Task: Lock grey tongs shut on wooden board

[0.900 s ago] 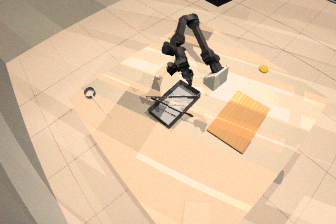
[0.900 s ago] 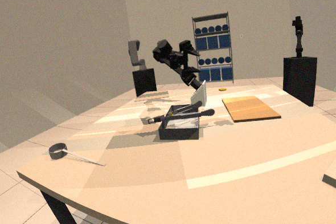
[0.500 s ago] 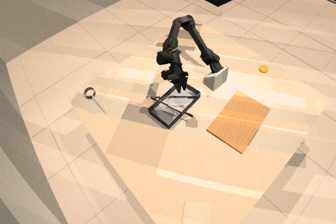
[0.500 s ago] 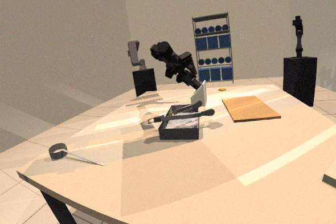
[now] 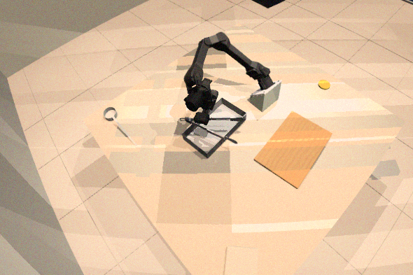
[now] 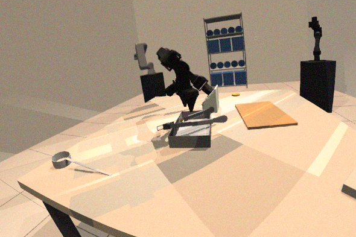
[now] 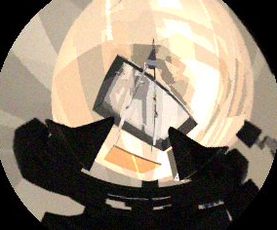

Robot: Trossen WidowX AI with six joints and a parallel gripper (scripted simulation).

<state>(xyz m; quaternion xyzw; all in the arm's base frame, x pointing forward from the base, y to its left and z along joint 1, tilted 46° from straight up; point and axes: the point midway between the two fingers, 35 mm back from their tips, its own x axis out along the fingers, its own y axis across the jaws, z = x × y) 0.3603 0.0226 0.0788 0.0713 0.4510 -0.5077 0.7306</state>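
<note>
The grey tongs (image 5: 235,141) (image 6: 221,119) (image 7: 154,122) lie open in a V across the roasting tin (image 5: 196,146) (image 6: 190,142) (image 7: 106,84). Their hinge end sticks out over the tin's left side in the top and exterior views, and their tips reach the side toward the board. My gripper (image 6: 188,108) (image 7: 142,124) is open and empty, pointing down above the tin and tongs. In the wrist view both tong arms show beyond and between the fingertips. The wooden board (image 5: 294,151) (image 6: 265,115) (image 7: 132,160) lies flat to the right of the tin, with nothing on it.
A pale upright panel (image 5: 269,99) (image 6: 212,101) stands by the arm's base, between tin and board. A ring with a long thin handle (image 5: 110,114) (image 6: 61,160) lies far left. A yellow disc (image 5: 324,85) (image 6: 235,94) lies beyond the board.
</note>
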